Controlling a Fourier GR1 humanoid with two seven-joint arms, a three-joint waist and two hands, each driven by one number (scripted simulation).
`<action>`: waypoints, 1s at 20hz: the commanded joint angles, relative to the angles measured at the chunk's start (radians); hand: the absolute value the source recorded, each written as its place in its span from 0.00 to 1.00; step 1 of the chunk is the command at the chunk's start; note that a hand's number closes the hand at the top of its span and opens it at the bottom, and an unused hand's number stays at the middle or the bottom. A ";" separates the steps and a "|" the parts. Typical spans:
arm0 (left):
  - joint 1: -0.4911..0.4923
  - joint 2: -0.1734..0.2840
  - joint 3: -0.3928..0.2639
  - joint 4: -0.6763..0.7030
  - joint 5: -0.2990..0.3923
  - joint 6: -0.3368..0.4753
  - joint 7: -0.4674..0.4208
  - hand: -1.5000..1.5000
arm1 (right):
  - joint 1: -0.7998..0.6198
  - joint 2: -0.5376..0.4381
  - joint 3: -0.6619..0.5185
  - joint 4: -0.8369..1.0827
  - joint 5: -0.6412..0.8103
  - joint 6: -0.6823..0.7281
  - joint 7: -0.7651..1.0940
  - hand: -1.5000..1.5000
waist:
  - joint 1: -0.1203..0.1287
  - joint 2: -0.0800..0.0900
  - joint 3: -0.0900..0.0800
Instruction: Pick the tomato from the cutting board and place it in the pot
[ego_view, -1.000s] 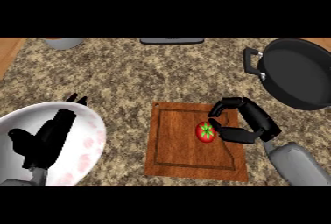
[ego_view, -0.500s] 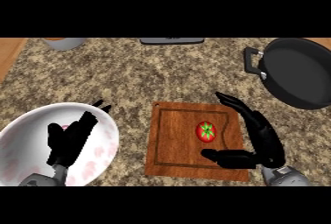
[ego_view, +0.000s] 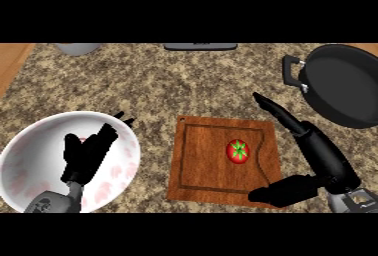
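The tomato (ego_view: 238, 151) is seen right of centre on the cutting board (ego_view: 199, 165), clear of every edge. The right hand (ego_view: 317, 155) is spread wide at the board's right edge, fingers stretched past its far corner and thumb curved over its near corner, nothing touched. The pot (ego_view: 343, 82) stands beyond the board's far right corner, granite between. Left of the board, the left hand (ego_view: 87, 155) is held open over a white bowl (ego_view: 29, 155).

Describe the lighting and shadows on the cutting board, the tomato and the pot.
Head view: even, soft light; the brown wooden cutting board shows no glare, the small red tomato casts almost no shadow, the black round pot has a dark, featureless interior, and the black right hand is too dark for surface detail.
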 joint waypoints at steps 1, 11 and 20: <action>0.012 -0.027 -0.017 0.007 -0.026 0.010 0.020 0.50 | -0.063 0.001 -0.014 -0.045 -0.072 0.058 0.245 0.00 | 0.010 0.003 -0.003; -0.016 -0.066 -0.011 0.099 -0.079 -0.012 -0.052 0.50 | -0.147 0.045 0.148 0.260 0.022 0.247 0.281 0.00 | 0.018 0.008 -0.003; -0.031 -0.083 0.065 0.067 -0.089 -0.056 0.032 0.50 | -0.103 0.084 -0.006 0.497 0.169 0.275 -0.041 0.00 | 0.011 0.006 -0.002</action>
